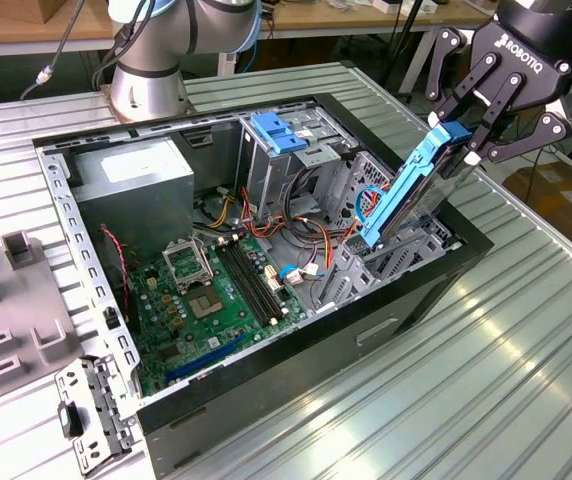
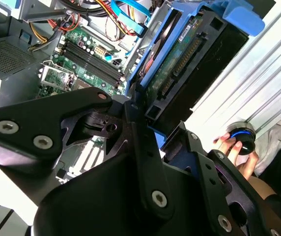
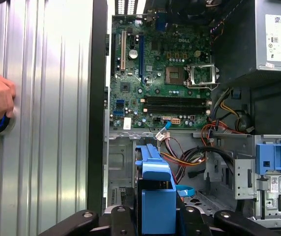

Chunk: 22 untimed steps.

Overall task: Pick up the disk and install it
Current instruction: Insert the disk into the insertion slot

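While the disk (image 1: 404,192) is held tilted, lower end down at the drive cage (image 1: 411,262) of the open computer case (image 1: 296,360), its top is clamped by the gripper (image 1: 463,142).

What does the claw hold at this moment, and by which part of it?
The claw holds the disk, tilted, by its upper, light-blue end.

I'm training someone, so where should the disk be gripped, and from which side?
Grip the disk at its upper end, across its flat faces by the blue tab, coming from above, as the gripper does. It stands tilted with its lower end inside the computer case, leaving the top end free.
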{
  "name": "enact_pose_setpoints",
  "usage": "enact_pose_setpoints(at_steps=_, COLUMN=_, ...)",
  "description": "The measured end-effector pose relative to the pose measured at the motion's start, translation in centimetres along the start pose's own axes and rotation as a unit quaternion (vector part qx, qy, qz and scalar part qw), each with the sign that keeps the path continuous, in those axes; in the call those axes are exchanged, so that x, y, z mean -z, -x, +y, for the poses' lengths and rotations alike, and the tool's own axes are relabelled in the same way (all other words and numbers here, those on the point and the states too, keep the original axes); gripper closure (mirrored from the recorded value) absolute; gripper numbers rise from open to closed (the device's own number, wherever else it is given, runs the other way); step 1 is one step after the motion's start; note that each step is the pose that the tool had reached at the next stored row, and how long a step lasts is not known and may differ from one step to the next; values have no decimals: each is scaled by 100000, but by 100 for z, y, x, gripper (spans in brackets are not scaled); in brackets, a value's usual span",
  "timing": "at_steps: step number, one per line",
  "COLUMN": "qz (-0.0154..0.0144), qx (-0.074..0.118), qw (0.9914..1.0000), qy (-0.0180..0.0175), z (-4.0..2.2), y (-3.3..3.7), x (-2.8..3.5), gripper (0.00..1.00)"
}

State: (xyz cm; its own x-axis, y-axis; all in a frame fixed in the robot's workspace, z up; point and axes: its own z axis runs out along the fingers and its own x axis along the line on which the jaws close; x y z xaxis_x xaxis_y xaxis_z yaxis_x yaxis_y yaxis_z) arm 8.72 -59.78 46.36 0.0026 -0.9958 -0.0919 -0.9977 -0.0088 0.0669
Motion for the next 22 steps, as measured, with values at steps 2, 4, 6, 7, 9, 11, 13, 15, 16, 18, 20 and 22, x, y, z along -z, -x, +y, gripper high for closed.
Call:
enact_pose_setpoints(at_steps=2, qz=-1, qx=-2, qw=100000, qy=1, z=1, y=0, x=-1, gripper=63)
enact_pose_setpoints(at_steps=4, qz=-5, qx=1, qw=100000, qy=1, z=1, y=0, x=-2, gripper=63)
enact_pose_setpoints(at_steps=6, qz=-3, qx=1, qw=100000, qy=0, z=1, y=-1, x=-12, gripper=63)
enact_pose_setpoints(at_steps=7, qz=1, qx=0, qw=100000, qy=1, z=0, y=-2, x=-21, gripper=63)
enact_pose_setpoints(at_steps=9, qz=2, qx=1, qw=100000, qy=0, z=2, y=-3, x=-33, gripper=63)
enact_pose_setpoints(at_steps=11, qz=6, qx=-4, qw=100000, qy=1, z=20, y=-3, x=-41, gripper=63)
enact_pose_setpoints(at_steps=13, qz=-2, qx=-3, qw=100000, qy=0, z=35, y=-2, x=-47, gripper=63)
enact_pose_setpoints(at_steps=15, qz=7, qx=-1, qw=100000, qy=3, z=34, y=2, x=-105, gripper=63)
enact_pose_setpoints(at_steps=16, qz=6, qx=-3, qw=100000, qy=4, z=33, y=12, x=-122, gripper=63)
enact_pose_setpoints(at_steps=18, qz=-16, qx=3, qw=100000, qy=-1, z=32, y=30, x=-142, gripper=63)
enact_pose_setpoints(at_steps=20, qz=-5, qx=-6, qw=100000, qy=0, z=35, y=43, x=-157, gripper=63)
enact_pose_setpoints(at_steps=22, qz=-18, qx=-74, qw=100000, qy=-6, z=49, y=53, x=-174, gripper=63)
